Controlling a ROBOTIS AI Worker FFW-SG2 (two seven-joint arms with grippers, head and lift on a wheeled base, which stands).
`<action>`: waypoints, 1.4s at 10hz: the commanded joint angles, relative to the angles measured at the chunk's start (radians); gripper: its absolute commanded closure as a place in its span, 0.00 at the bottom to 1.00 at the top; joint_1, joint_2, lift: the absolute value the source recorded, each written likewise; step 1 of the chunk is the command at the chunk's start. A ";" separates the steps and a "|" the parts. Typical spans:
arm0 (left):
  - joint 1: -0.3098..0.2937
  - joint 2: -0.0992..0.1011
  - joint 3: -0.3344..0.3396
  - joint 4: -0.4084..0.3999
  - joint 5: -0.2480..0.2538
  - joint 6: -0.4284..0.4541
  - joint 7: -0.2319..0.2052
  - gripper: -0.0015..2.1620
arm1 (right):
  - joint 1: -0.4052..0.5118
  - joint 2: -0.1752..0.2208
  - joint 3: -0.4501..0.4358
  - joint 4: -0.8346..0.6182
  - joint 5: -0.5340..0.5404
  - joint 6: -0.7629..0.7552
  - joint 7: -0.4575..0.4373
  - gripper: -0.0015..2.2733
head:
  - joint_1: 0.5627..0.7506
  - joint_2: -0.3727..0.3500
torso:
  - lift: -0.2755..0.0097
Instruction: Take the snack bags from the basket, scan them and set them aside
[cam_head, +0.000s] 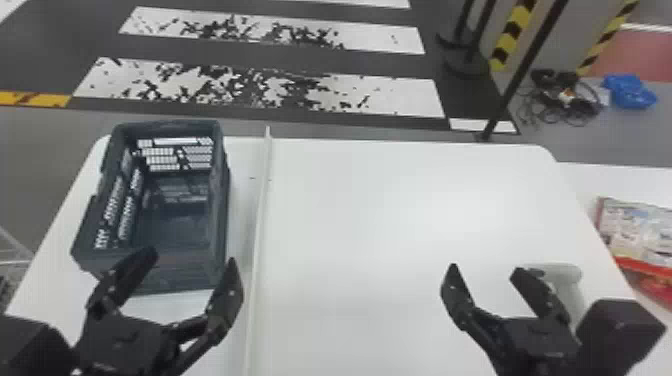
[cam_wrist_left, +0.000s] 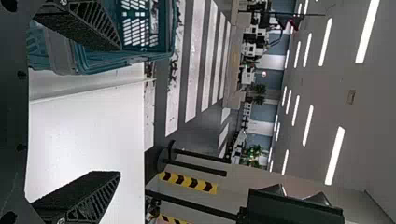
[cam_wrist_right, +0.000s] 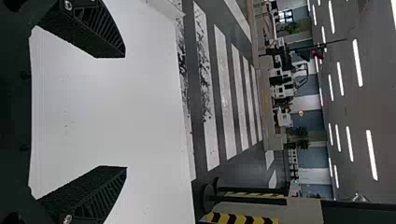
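The dark basket (cam_head: 150, 270) stands on the left of the white table, and no bag shows inside it. My left gripper (cam_head: 187, 262) is open at the basket's near end; in the left wrist view the same gripper (cam_wrist_left: 119, 109) has nothing between its fingers, with the basket (cam_wrist_left: 102, 65) beside one of them. Over the table's right part, my right gripper (cam_head: 485, 270) is open, and in the right wrist view that gripper (cam_wrist_right: 126, 112) holds nothing. A grey-white scanner (cam_head: 567, 280) sits beside it. Snack bags (cam_head: 640, 235) lie at the far right, on another white surface.
A thin raised white strip (cam_head: 257, 215) runs front to back across the table (cam_head: 380, 210), just right of the basket. Black posts (cam_head: 520, 70) and striped yellow-black edges stand on the floor behind the table.
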 joint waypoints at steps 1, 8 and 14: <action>0.035 0.002 0.002 -0.011 0.000 -0.007 0.015 0.02 | 0.047 -0.010 -0.034 0.008 -0.040 -0.053 0.000 0.03 | 0.70 0.33 | 0.70; 0.084 0.018 0.016 -0.019 0.019 -0.081 0.010 0.02 | 0.080 -0.033 -0.033 -0.002 -0.074 -0.062 0.000 0.04 | 0.70 0.28 | 0.70; 0.086 0.007 0.019 -0.027 0.019 -0.075 0.012 0.02 | 0.078 -0.059 -0.039 -0.009 -0.122 -0.038 0.000 0.04 | 0.70 0.30 | 0.70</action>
